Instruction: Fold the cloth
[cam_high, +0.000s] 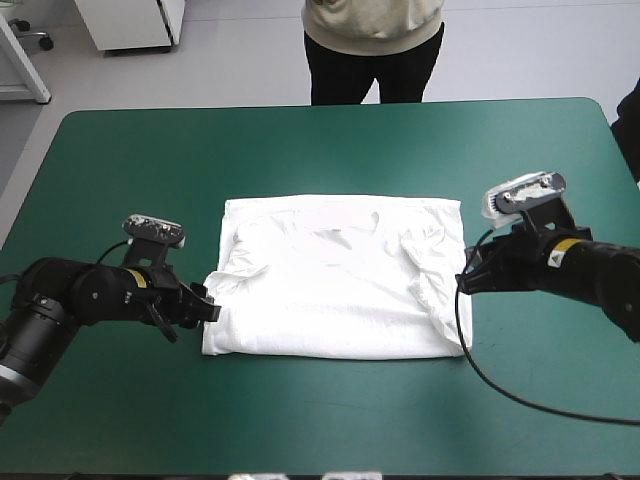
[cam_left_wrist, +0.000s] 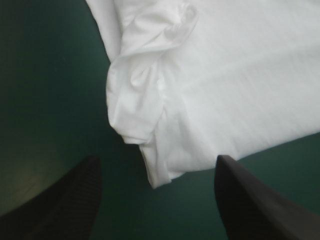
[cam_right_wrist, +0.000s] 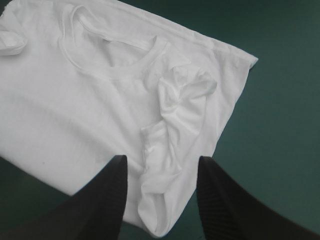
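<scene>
The T-shirt (cam_high: 335, 290) lies flat mid table (cam_high: 300, 150), sleeves (cam_high: 432, 272) tucked inward, so it looks part-folded. Left gripper (cam_high: 208, 302) and right gripper (cam_high: 466, 276) hover above opposite side edges, fingers apart, holding nothing. My guess: they're lined up to pinch those edges for the next fold.

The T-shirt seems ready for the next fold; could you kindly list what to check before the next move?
1. T-shirt lies flat on the teal-green cover: ok.
2. Left gripper open, above the shirt's near corner: ok.
3. Right gripper part open, above the shirt's side edge: ok.
4. Tucked sleeve ahead of the right gripper lies smooth: not ok, it is bunched.
5. Both grippers low enough to catch the cloth: not ok, the right one is still too high; cannot tell for the left one.
</scene>
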